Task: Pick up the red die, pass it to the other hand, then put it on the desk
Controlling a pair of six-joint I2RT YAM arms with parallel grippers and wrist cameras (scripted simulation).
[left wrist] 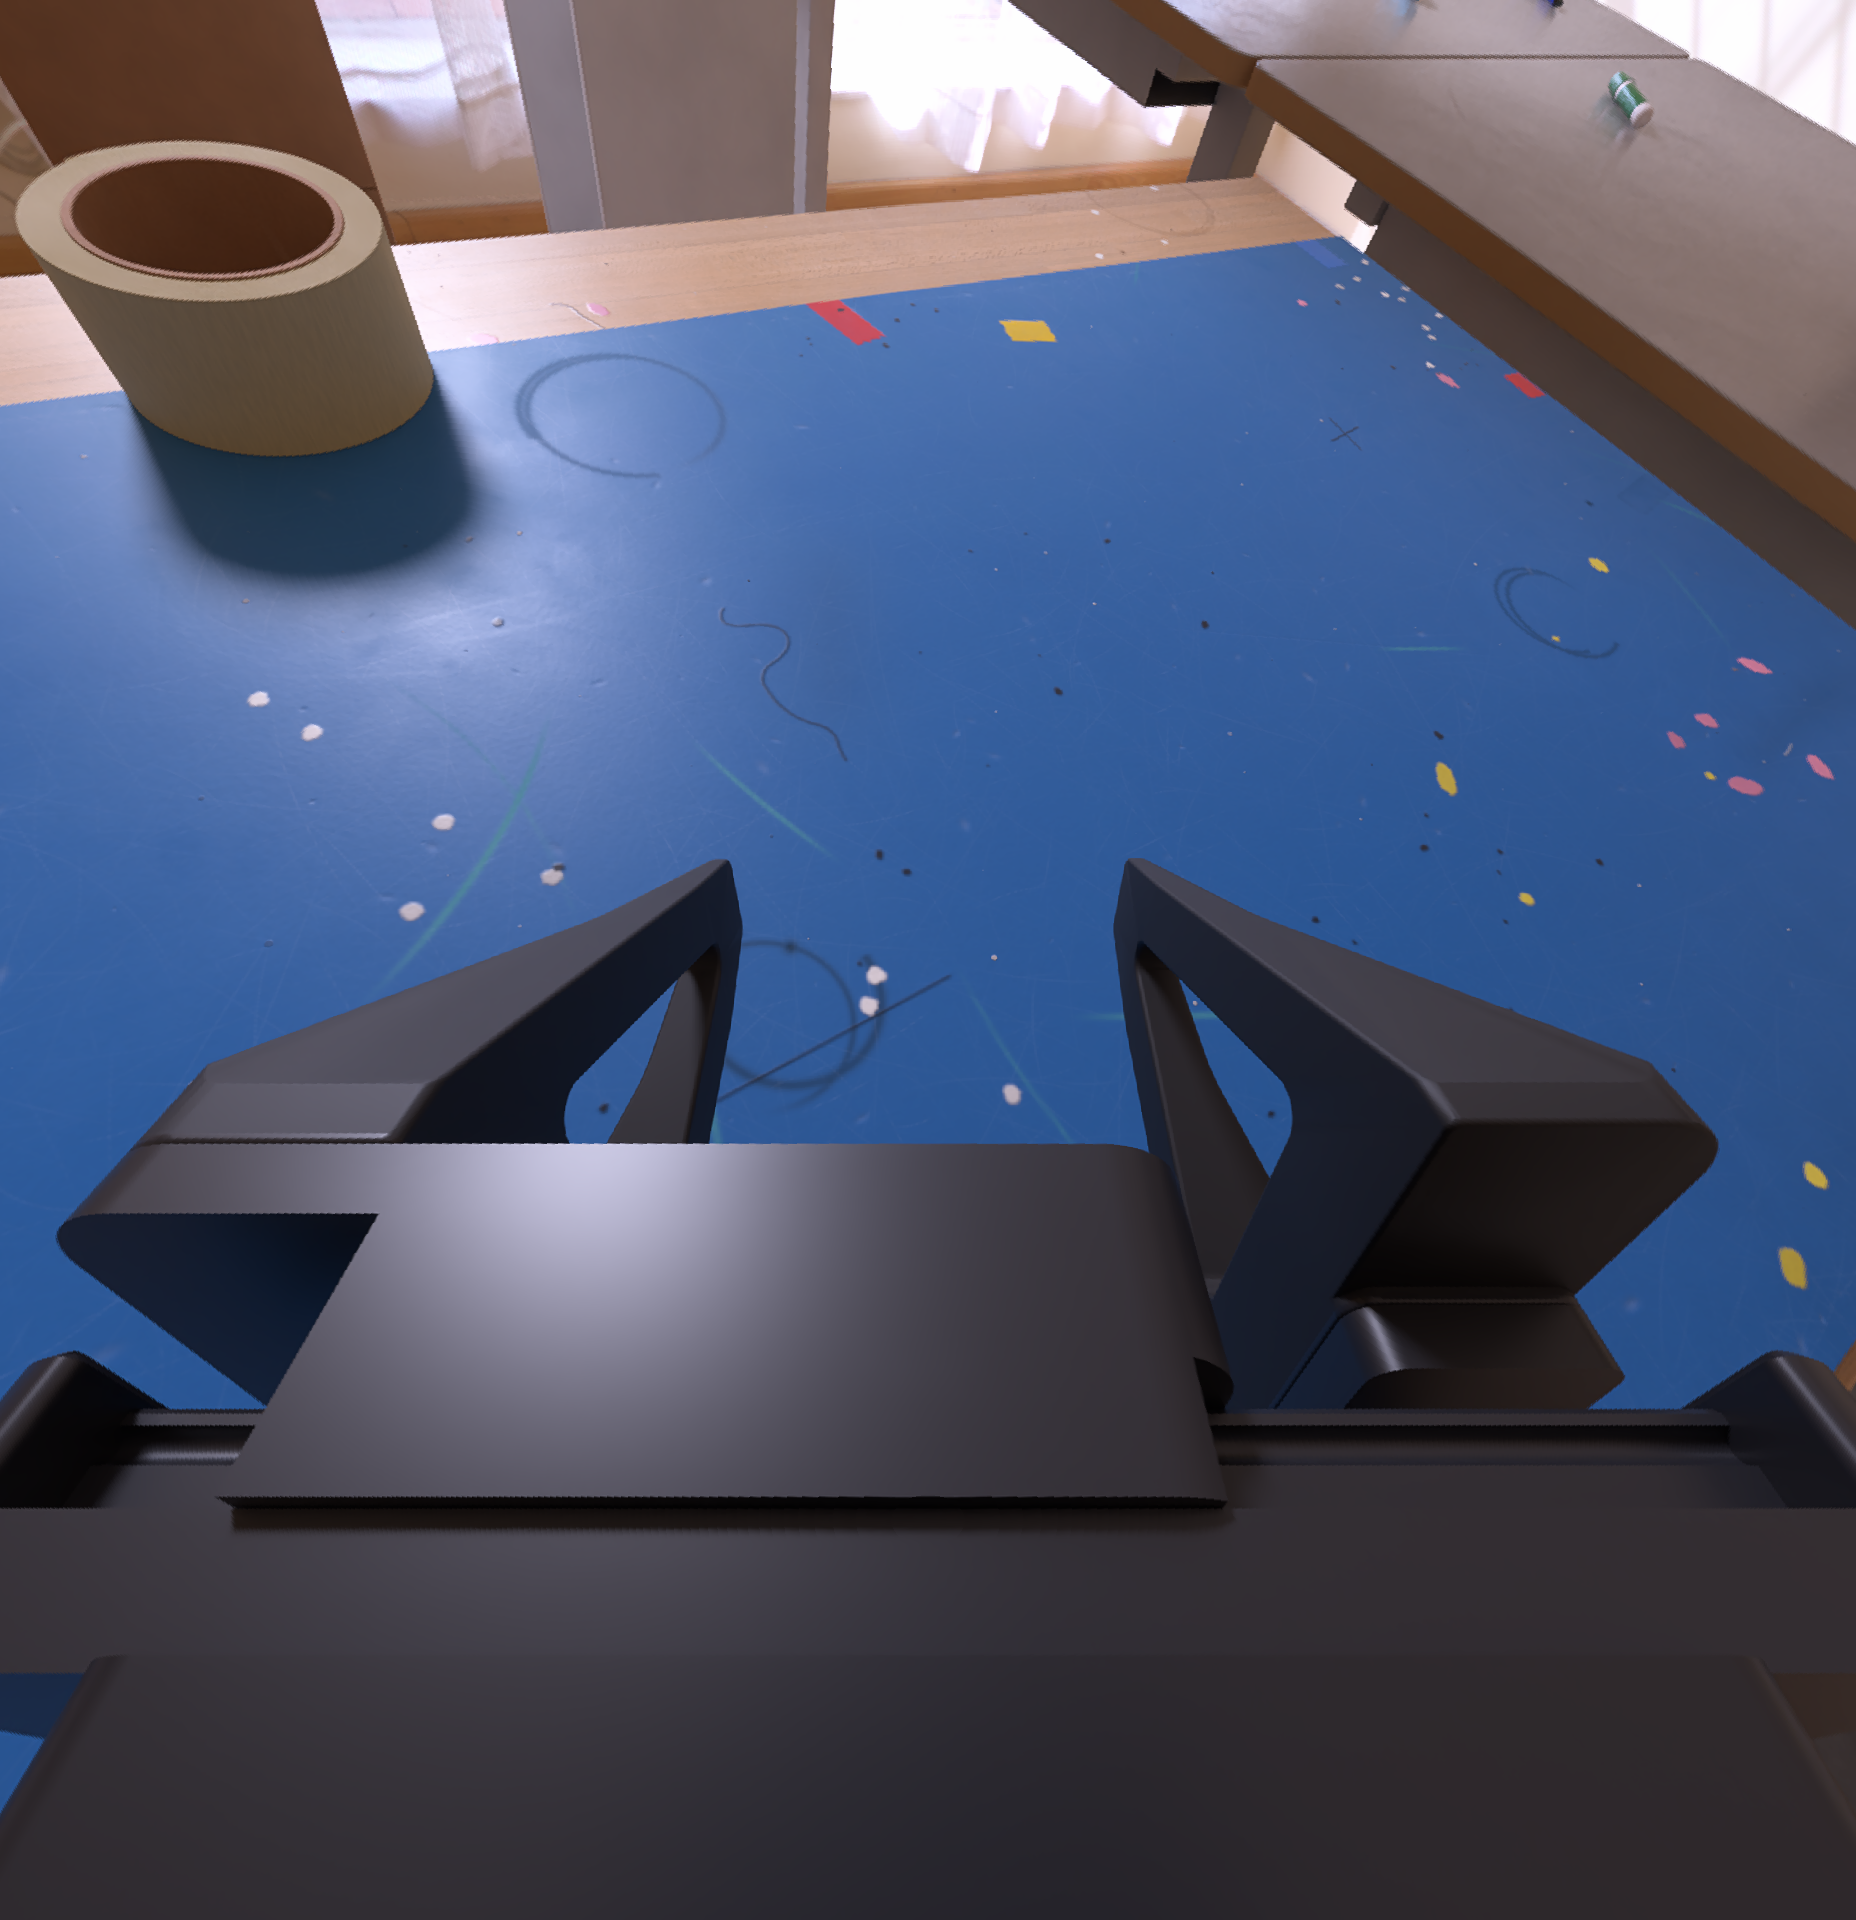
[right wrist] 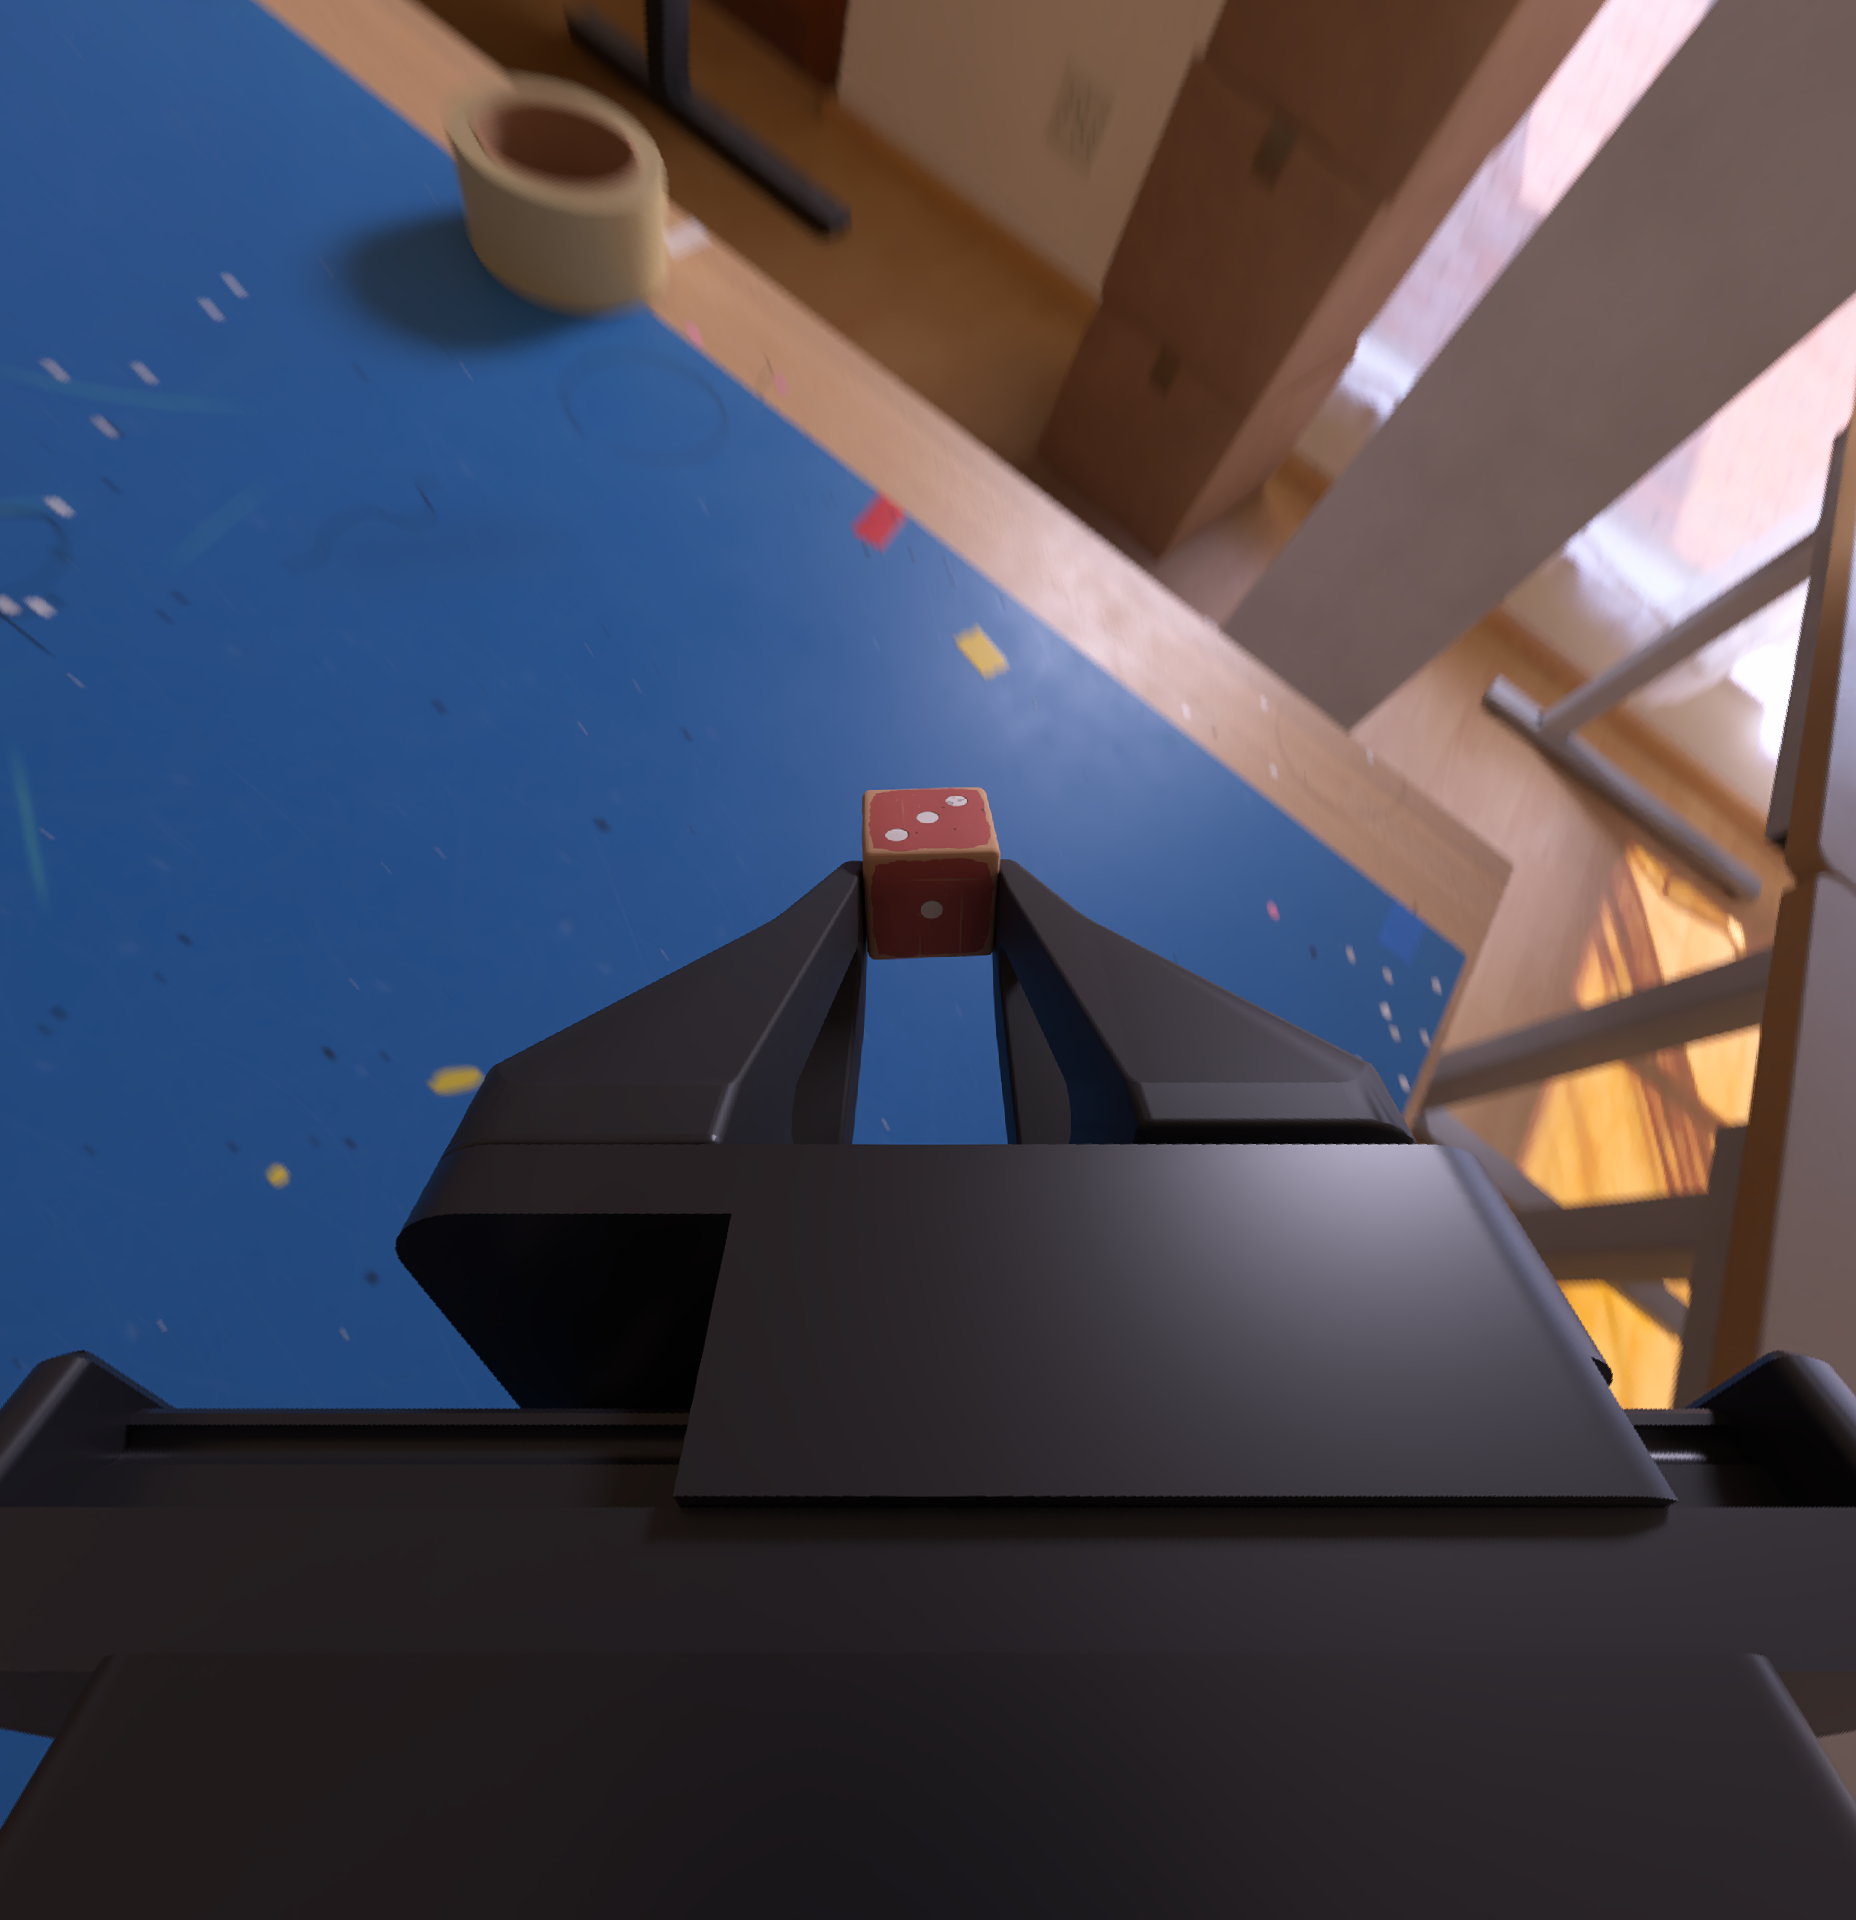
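Right gripper [right wrist: 929, 883]: black, two fingers clamped on the die [right wrist: 929, 873], one finger against each side face. Held above the mat [right wrist: 384, 727], clear of its surface.

Die: red cube with worn tan edges and pale pips. Three-pip face on top in the right wrist view, one-pip face toward the camera. Pinched at the fingertips, upper part standing proud of them. Not seen in the left wrist view.

Left gripper [left wrist: 926, 883]: black, fingers spread wide apart, nothing between them. Poised over the mat [left wrist: 1007, 623], bare blue showing in the gap.

Mat: blue, covering most of the desk [left wrist: 799, 260]. Scuffed; marked with faint dark rings, a squiggle, small white, yellow and pink flecks, a red strip and a yellow patch near the far edge.

Desk: light wood, visible as a band along the mat's far edge in both views [right wrist: 1163, 623].

Tape roll [left wrist: 217, 301]: tan, brown core, lying flat with the hole upward, at the mat's far left corner and overlapping the wood band. Blurred in the right wrist view [right wrist: 560, 192]. Well apart from both grippers.

Second table [left wrist: 1578, 187]: brown top, beyond the desk at upper right in the left wrist view. Small green spool [left wrist: 1630, 99] lying on it.

Cardboard boxes [right wrist: 1215, 260]: brown, stacked past the desk's far edge.
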